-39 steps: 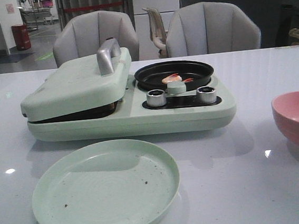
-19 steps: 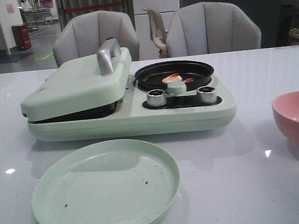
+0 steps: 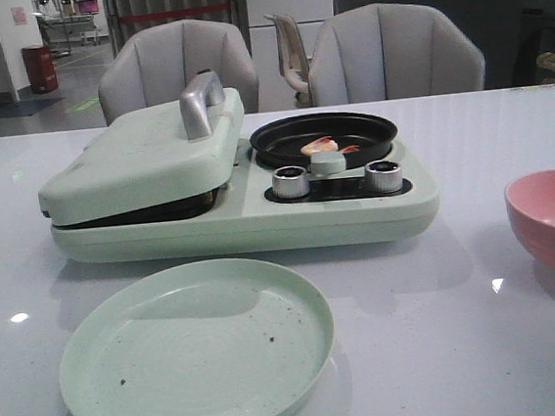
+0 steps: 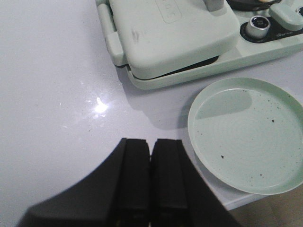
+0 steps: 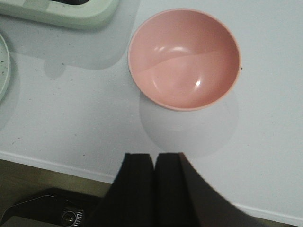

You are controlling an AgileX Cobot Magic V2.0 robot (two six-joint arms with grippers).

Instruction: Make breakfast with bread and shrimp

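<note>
The shrimp (image 3: 319,146) lies in the black round pan (image 3: 281,139) on the right half of the pale green breakfast maker (image 3: 239,221). The maker's left lid (image 3: 140,157) with a silver handle (image 3: 199,102) is down; no bread shows. A pale green plate (image 3: 195,350) lies empty in front of the maker and also shows in the left wrist view (image 4: 246,135). My left gripper (image 4: 151,142) is shut and empty, above the table to the left of the plate. My right gripper (image 5: 154,155) is shut and empty, at the table's front edge near the pink bowl (image 5: 184,59).
The pink bowl (image 3: 554,221) stands empty at the right of the table. Two silver knobs (image 3: 290,181) sit on the maker's front. Two grey chairs (image 3: 386,55) stand behind the table.
</note>
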